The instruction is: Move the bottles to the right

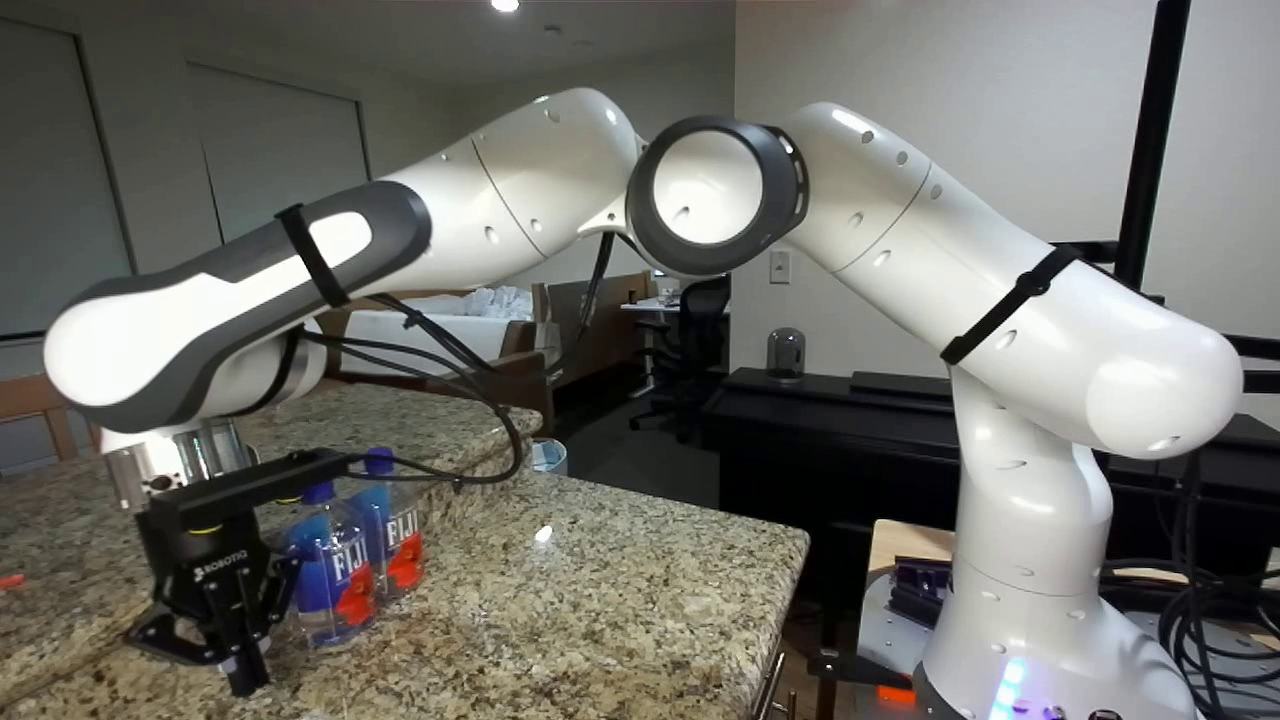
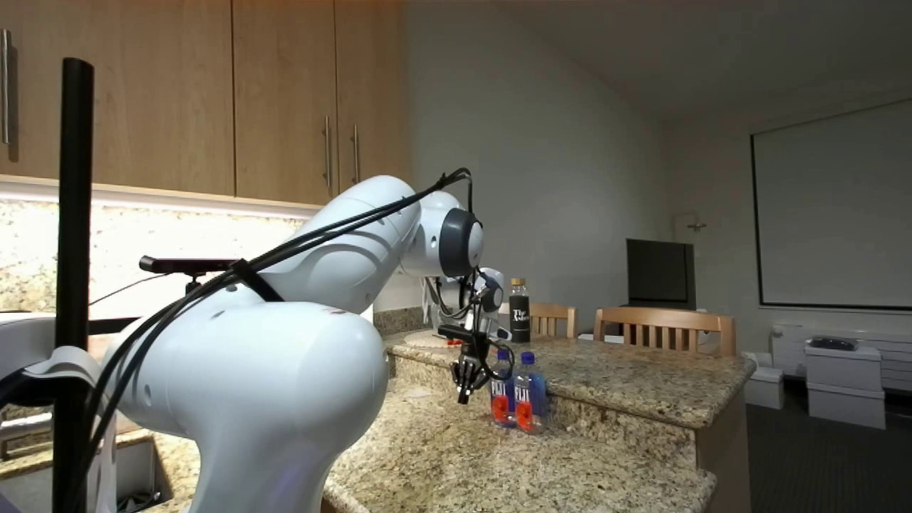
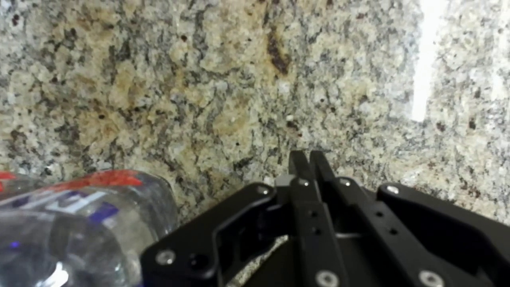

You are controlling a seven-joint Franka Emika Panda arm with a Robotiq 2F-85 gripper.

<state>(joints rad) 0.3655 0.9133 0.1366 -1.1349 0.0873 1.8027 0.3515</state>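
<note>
Two clear bottles with blue caps and blue-and-red labels stand upright side by side on the granite counter. In an exterior view they are the nearer bottle (image 1: 335,580) and the farther bottle (image 1: 402,535); both also show in an exterior view, as the left bottle (image 2: 501,399) and the right bottle (image 2: 529,399). My gripper (image 1: 246,678) is beside the bottles, pointing down, low over the counter. It also shows in an exterior view (image 2: 464,397), left of the bottles. In the wrist view the gripper (image 3: 311,155) has its fingers almost together with nothing between them; a bottle (image 3: 95,223) is at lower left.
A raised granite ledge (image 2: 627,374) runs behind the bottles, with a dark cork-topped bottle (image 2: 519,317) on it. The counter (image 1: 620,590) ends at an edge on the robot's base side. A cable loop (image 1: 500,475) hangs from the arm near the bottle caps.
</note>
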